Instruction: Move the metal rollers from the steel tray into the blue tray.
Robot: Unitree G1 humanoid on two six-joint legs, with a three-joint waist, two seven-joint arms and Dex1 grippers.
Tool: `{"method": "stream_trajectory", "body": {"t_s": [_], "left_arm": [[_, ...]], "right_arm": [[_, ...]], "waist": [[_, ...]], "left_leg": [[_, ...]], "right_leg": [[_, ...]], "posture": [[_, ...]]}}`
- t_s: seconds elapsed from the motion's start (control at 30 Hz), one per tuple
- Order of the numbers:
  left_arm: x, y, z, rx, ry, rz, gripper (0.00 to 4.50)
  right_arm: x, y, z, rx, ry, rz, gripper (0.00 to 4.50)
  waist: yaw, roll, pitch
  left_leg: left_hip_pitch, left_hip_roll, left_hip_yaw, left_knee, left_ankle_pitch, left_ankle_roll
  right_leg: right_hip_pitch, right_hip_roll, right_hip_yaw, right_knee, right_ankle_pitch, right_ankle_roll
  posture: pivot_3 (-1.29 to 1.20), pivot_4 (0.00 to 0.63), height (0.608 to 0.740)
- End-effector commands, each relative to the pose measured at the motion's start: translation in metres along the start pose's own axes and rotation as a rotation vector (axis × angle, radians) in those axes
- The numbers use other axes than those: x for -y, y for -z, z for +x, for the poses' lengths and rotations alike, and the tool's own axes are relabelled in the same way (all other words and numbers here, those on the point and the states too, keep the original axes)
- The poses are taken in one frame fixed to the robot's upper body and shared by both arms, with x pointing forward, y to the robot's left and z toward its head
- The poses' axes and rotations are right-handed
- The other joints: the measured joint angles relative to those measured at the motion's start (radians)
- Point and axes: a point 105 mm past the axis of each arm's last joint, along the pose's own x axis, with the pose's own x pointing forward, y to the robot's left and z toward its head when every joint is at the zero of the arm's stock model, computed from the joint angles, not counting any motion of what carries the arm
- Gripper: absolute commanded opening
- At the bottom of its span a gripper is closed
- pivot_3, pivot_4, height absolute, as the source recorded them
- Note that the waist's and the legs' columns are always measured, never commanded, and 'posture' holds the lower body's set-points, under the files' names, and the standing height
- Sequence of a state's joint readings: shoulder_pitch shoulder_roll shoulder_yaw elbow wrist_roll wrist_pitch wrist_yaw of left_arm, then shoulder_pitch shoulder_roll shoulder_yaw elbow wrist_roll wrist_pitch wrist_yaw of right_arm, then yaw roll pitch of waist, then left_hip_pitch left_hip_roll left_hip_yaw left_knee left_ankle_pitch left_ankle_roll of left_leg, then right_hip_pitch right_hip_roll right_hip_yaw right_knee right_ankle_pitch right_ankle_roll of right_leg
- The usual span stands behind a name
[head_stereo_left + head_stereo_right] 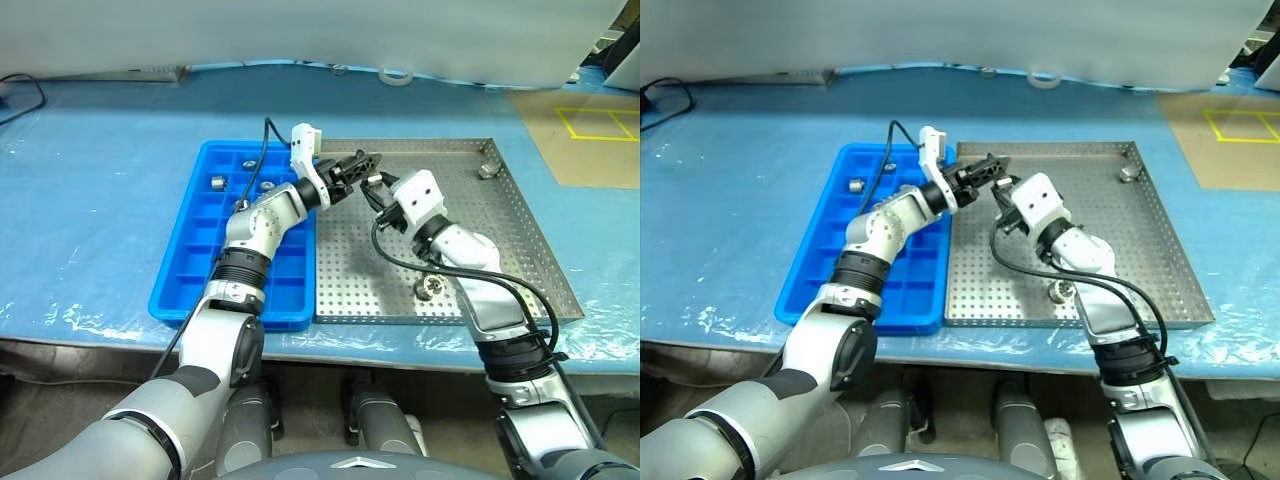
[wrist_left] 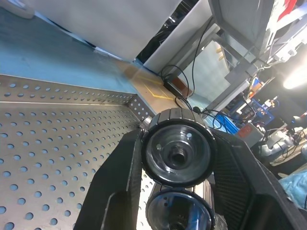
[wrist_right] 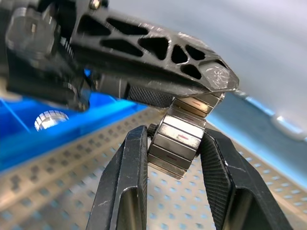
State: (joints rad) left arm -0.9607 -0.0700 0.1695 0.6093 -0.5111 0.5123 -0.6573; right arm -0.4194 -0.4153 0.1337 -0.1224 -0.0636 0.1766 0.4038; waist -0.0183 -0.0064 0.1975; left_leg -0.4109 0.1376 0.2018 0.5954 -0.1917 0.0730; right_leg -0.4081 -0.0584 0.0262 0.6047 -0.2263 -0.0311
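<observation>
Two trays are being shown side by side on a blue-covered table (image 1: 90, 200): the steel tray (image 1: 520, 250) on the robot's right and the narrower blue tray (image 1: 195, 270) on its left, their long edges touching or nearly so. Most of the steel tray's perforated base is being left bare, with wide open room toward its far and right rims. Both arms are being held above the seam between the trays, near the far-left corner of the steel tray.

One roller stack (image 3: 180, 136), two metal rollers joined side by side, is being gripped from both ends. The left gripper (image 1: 362, 165) is being kept clenched on the upper roller, whose central hole is being pointed straight along the wrist view. The right gripper (image 3: 175, 158) is being closed on the sides of the other roller, with both black fingers (image 3: 129, 163) pressed against it. The pair's long axis is being held steeply upright, running between the two grippers.

Another roller (image 1: 430, 288) is lying on the steel tray near its front rim, beside the right forearm, and one (image 1: 489, 170) is resting by the far-right corner. At least four rollers (image 1: 217, 182) are sitting in compartments at the far end of the blue tray.
</observation>
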Motion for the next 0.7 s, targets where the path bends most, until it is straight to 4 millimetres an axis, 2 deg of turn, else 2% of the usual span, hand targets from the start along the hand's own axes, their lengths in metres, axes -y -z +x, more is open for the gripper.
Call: {"method": "stream_trajectory", "body": {"t_s": [0.03,0.17,0.33,0.5,0.7], "left_arm": [[0.011,-0.015,0.003,0.044,0.041,0.041,1.76],[0.011,-0.014,0.003,0.047,0.038,0.041,1.76],[0.009,-0.015,0.002,0.052,0.028,0.043,1.76],[0.008,-0.020,0.000,0.063,0.022,0.053,1.76],[0.007,-0.017,0.001,0.047,0.020,0.067,1.76]], "right_arm": [[0.026,-0.005,-0.005,0.001,0.086,-0.220,1.16],[0.035,-0.009,-0.007,0.014,0.110,-0.239,1.16],[0.037,-0.003,-0.010,-0.008,0.104,-0.240,1.16],[0.040,0.002,-0.016,-0.024,0.112,-0.179,1.16],[0.048,-0.003,-0.014,-0.009,0.141,-0.148,1.16]], "waist": [[0.000,0.000,0.000],[-0.002,0.000,0.000],[-0.003,0.000,0.000],[-0.002,0.000,0.000],[-0.002,0.000,0.000]], "left_leg": [[0.000,0.000,0.000,0.000,0.000,0.000],[0.000,0.000,0.000,0.000,0.000,0.000],[0.000,0.000,0.000,0.000,0.000,0.000],[0.000,0.000,0.000,0.000,0.000,0.000],[0.000,0.000,0.000,0.001,0.000,0.001]], "right_leg": [[0.000,0.000,0.000,0.000,0.000,0.000],[0.000,0.000,0.000,0.000,0.000,0.000],[0.000,0.000,0.000,0.000,0.000,0.000],[0.000,0.000,0.000,0.000,0.000,0.000],[0.000,0.000,0.000,0.001,0.000,0.000]], "posture": [[-0.31,0.150,0.740],[-0.31,0.150,0.740],[-0.30,0.150,0.740],[-0.30,0.150,0.740],[-0.30,0.150,0.740]]}}
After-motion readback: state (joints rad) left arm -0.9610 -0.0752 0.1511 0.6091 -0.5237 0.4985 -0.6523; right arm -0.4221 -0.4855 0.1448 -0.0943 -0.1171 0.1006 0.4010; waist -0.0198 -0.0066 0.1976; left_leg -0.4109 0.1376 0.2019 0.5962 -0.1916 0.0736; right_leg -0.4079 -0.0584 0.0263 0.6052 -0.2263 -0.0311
